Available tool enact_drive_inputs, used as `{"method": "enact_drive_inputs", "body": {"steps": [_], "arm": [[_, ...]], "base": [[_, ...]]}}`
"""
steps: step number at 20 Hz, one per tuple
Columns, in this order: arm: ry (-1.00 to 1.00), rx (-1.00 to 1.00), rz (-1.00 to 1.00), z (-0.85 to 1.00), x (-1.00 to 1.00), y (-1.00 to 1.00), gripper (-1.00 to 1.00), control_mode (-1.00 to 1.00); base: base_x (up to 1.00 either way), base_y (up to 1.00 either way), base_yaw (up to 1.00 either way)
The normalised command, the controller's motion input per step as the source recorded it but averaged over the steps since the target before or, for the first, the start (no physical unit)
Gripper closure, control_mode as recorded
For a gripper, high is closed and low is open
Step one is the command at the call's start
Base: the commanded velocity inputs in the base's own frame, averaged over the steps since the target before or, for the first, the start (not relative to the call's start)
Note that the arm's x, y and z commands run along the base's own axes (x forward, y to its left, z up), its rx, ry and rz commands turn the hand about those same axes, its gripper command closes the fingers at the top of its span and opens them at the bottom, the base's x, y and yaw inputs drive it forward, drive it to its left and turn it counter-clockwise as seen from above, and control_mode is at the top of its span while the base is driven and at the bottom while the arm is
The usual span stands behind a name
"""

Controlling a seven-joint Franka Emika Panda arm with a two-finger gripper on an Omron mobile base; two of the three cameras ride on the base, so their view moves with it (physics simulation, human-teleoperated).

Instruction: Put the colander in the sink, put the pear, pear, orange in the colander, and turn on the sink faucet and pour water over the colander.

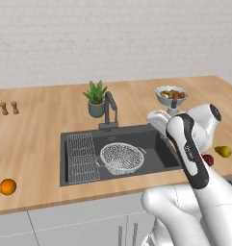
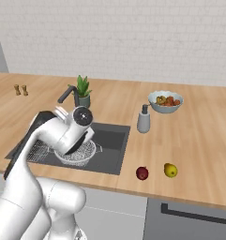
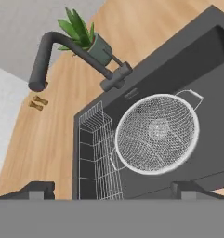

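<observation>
The wire-mesh colander (image 1: 121, 157) (image 3: 156, 134) sits upright in the dark sink (image 1: 153, 139) (image 3: 204, 69), right of the middle; in the right base view my arm partly covers the colander (image 2: 87, 151). My gripper (image 3: 112, 189) hovers above it, open, with nothing between its fingers. The dark red pear (image 1: 208, 159) (image 2: 142, 173) and the yellow pear (image 1: 224, 151) (image 2: 170, 170) lie on the counter right of the sink. The orange (image 1: 7, 186) rests far left near the counter's front edge. The faucet (image 1: 109, 110) (image 3: 62, 46) stands behind the basin; no water runs.
A flat wire rack (image 1: 81, 157) (image 3: 97, 153) fills the sink's left part. A potted plant (image 1: 96, 98) stands beside the faucet. A pale fruit bowl (image 2: 165, 101) and a grey bottle (image 2: 143, 119) stand right of the sink. Two small shakers (image 1: 9, 108) are far left.
</observation>
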Motion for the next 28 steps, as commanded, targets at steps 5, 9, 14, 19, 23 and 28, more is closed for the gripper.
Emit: {"method": "enact_drive_inputs", "body": {"steps": [5, 9, 14, 19, 23, 28], "arm": [[0.0, -0.03, 0.14, 0.82, -0.83, 0.19, -1.0, -1.0], [0.01, -0.17, 0.29, 0.52, -0.51, 0.65, -1.0, -1.0], [0.09, -0.24, 0.33, 0.13, -0.3, 0.98, -1.0, -1.0], [-0.05, -0.15, 0.2, 0.0, -0.36, 0.9, -1.0, -1.0], [-0.02, -0.09, 0.15, -0.08, -0.33, 0.9, -1.0, -1.0], [0.0, -0.12, 0.18, -0.23, -0.09, 0.93, -1.0, -1.0]], "base": [[0.0, 0.0, 0.0], [0.0, 0.0, 0.0], [0.0, 0.0, 0.0], [0.0, 0.0, 0.0], [0.0, 0.0, 0.0], [0.0, 0.0, 0.0]]}}
